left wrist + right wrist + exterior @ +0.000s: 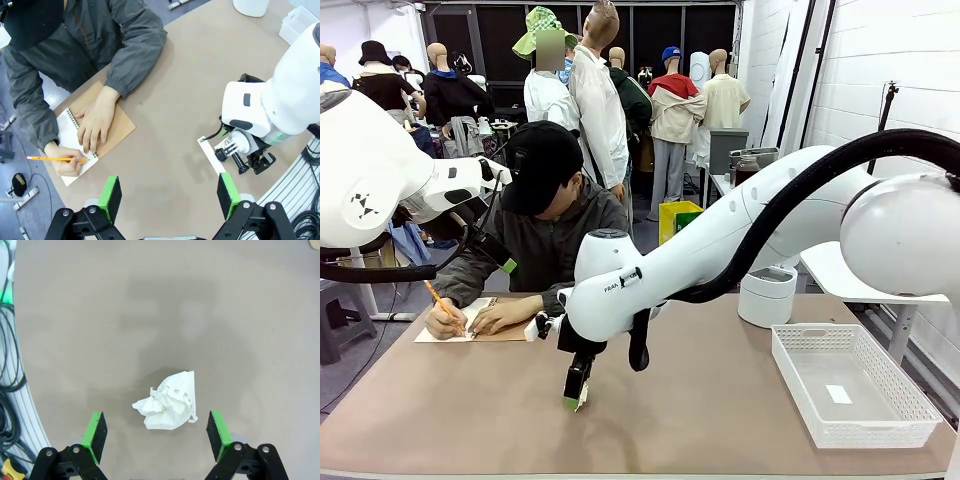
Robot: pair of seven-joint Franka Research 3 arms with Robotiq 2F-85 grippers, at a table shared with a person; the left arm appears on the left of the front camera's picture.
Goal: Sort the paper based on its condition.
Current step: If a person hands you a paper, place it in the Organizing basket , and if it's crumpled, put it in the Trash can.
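Tabletop (700,410): tan, and shared with a person seated at its far side; we view it from the robot's side.
Paper (167,401): we find it crumpled into a white wad, lying on the tabletop between the right fingers and apart from both.
Right gripper (576,397): points down over the middle of the tabletop; its green-padded fingers (95,436) stand spread wide, one on each side of the wad.
Left gripper (169,196): held above the tabletop, looking down; its fingers (110,197) are spread apart over bare surface.
Person: one hand (95,122) lies flat on a brown-covered spiral notebook (121,131); the other hand (67,162) holds a pencil (55,159) to its white page.
Basket (875,435): white, on the robot's right side of the tabletop; we note a small white tag (838,394) inside.
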